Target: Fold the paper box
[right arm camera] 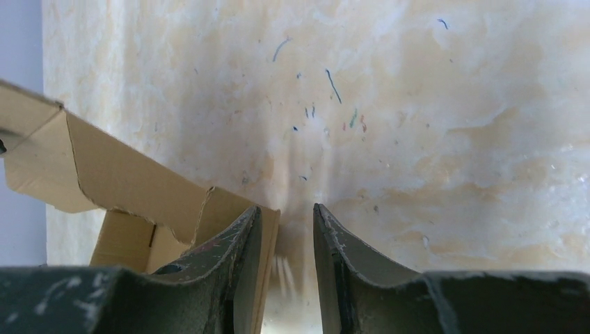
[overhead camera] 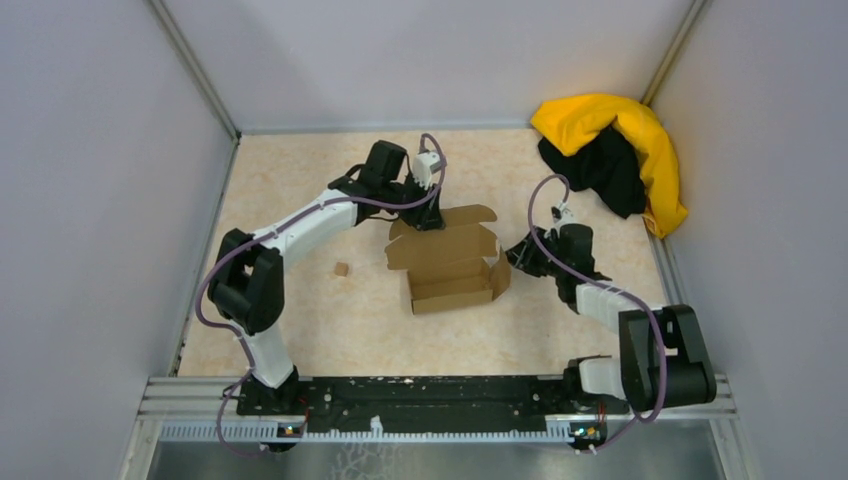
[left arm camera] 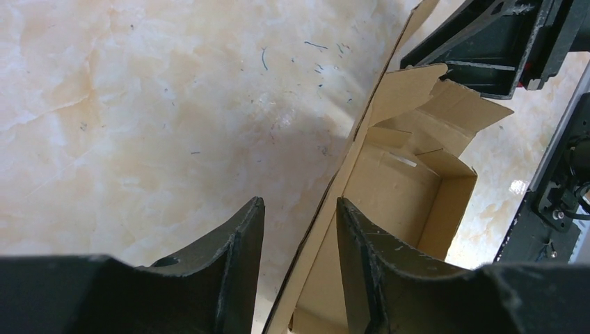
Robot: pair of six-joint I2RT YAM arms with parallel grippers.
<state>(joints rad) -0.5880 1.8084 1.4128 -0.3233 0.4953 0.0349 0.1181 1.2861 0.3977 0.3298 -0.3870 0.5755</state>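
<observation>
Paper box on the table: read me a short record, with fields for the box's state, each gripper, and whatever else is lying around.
box: paper box, brown cardboard, tray walls up, lid open
left arm: left gripper open, fingers straddling a cardboard edge of the box
right arm: right gripper open, nothing between the jaws, at the box's right end flap
other items: small cardboard scrap left of the box; yellow-and-black cloth heap in the far right corner

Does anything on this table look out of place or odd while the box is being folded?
Two things. A small cardboard scrap lies alone left of the half-folded box, apart from it. A yellow-and-black cloth heap sits crumpled in the far right corner, no part of the folding.
</observation>
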